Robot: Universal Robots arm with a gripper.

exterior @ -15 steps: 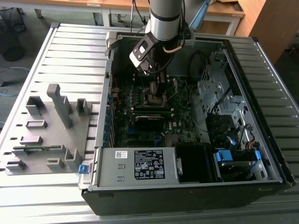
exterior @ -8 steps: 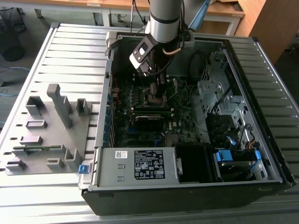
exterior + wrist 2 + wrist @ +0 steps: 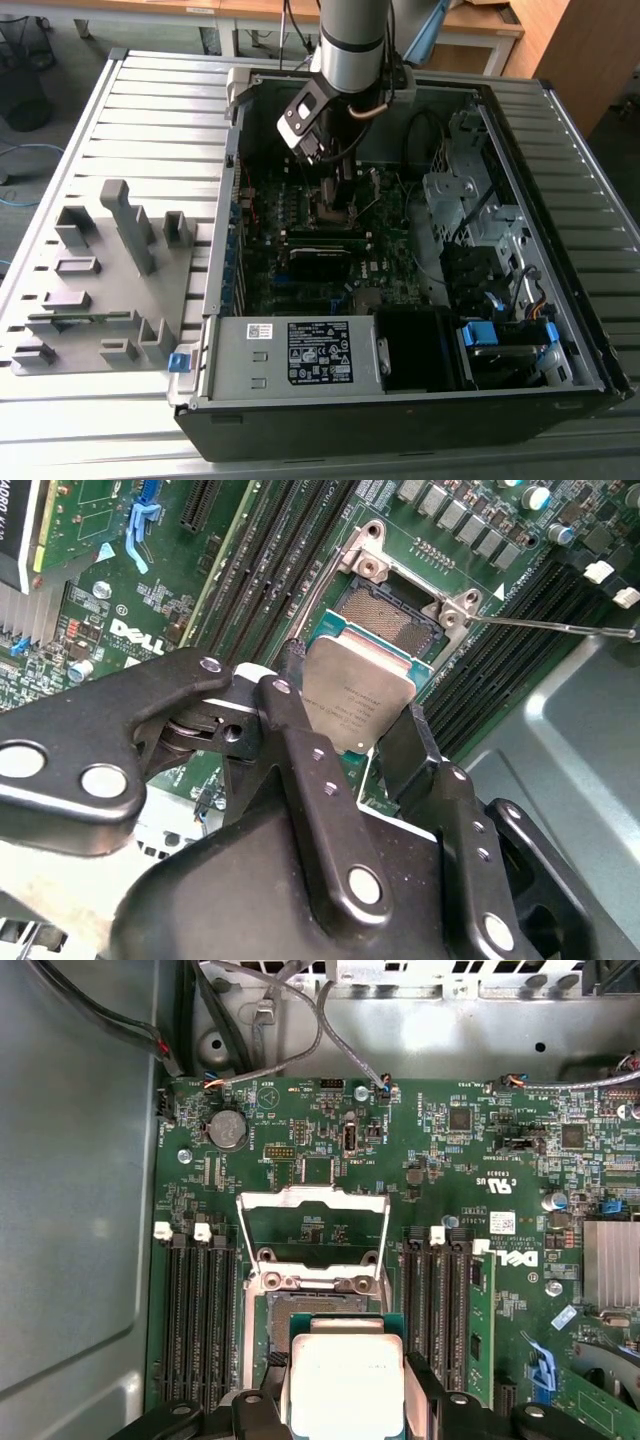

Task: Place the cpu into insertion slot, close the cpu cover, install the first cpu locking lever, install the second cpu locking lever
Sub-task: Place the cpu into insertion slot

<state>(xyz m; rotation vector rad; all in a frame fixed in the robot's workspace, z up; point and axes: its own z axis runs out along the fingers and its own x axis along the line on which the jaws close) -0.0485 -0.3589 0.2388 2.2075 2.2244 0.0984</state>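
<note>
Cpu (image 3: pixel 358 695) was clamped by its edges between the two black fingers (image 3: pixel 300 750) of the gripper (image 3: pixel 352 708), and it looked like a flat square with a dull silver-grey lid and a thin green rim. Reading the exterior view from its left, you had the grey fixture tray (image 3: pixel 100 260) outside, then the open computer case (image 3: pixel 400 430), with the gripper low over the motherboard (image 3: pixel 385 215). What mattered was the socket (image 3: pixel 300 1310). It lay just beyond and under the chip, which overlapped its near edge, sides roughly parallel to the frame (no long axis to fuss over). You couldn't tell whether it touched. Past the socket the cpu cover (image 3: pixel 312 1197) stood swung open, and a locking lever (image 3: pixel 560 626) was thrown clear.
</note>
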